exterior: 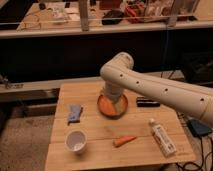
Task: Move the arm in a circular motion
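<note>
The arm (150, 86) bends over the bowl (112, 106); gripper hidden

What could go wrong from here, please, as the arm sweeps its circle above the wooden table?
1. The arm hangs well above the orange bowl, with the gripper hidden behind its lower segment; a deep dip in the circle could knock or drag it.
2. The dark object lies just under the forearm, so a low pass might push it along the table.
</note>
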Tool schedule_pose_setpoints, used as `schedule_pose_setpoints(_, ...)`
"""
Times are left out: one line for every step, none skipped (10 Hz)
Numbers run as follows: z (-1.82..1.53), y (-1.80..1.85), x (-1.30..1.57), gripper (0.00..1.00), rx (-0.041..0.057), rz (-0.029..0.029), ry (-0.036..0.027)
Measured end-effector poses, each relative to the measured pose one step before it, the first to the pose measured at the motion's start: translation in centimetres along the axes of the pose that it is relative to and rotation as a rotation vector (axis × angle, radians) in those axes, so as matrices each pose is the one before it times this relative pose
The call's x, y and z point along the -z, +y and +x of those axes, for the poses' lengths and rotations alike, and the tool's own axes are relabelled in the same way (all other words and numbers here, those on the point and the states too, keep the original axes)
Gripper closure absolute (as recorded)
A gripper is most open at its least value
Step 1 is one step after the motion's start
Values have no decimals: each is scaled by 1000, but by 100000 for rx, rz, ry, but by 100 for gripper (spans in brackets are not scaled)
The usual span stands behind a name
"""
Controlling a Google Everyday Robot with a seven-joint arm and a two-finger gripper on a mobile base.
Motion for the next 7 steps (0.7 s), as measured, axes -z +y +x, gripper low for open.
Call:
schedule_pose_setpoints(1705, 439, -213, 20, -2767, -288, 645)
schedule_pose_setpoints(2025, 435, -172, 20, -2674, -392, 1184)
schedule_pose_setpoints(2214, 612, -232, 20, -3637, -1120, 1536)
schedule_pose_setpoints(2072, 454, -398, 20, -4356, -1099, 1395)
schedule_pose_setpoints(1405, 441, -367, 20, -4716, -1291, 1074)
schedule_pose_setpoints(720, 441, -502, 20, -2599, -888, 468)
schedule_pose_setpoints(717, 1205, -615, 20, -2755, -1271, 50)
